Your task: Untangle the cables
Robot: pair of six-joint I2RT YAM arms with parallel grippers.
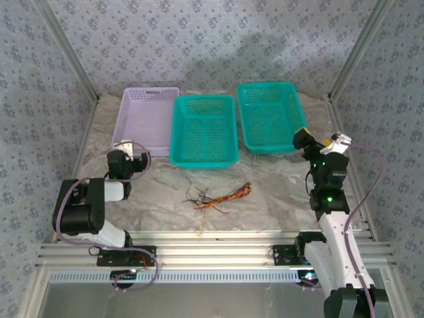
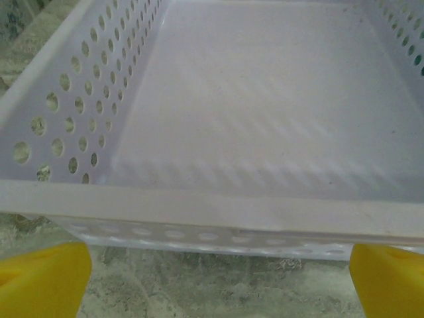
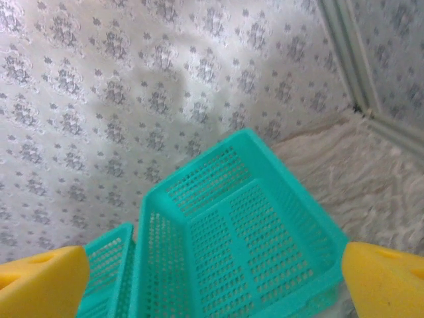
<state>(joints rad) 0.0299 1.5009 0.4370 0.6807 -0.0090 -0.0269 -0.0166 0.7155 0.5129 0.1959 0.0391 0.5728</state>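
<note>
So the marble table (image 1: 278, 199) has three baskets along the back: a lavender one (image 1: 142, 119) and two teal ones (image 1: 203, 159) (image 1: 268, 147).

Left gripper (image 1: 129, 156) sits right at the lavender basket's near rim (image 2: 212, 205), jaws spread wide with nothing between them. The right gripper (image 1: 315, 137) is the same deal – wide open, empty, up by the right teal basket (image 3: 199, 162).

The cables (image 1: 222, 197) are loose on the table in front of the middle teal basket, well apart from both grippers.

My guess is these weigh nothing and flop everywhere, so they'll slip out of a sloppy pinch. I'd grab a stray end on the right where the red and orange strands fan out, pinning the knot with the other arm.
</note>
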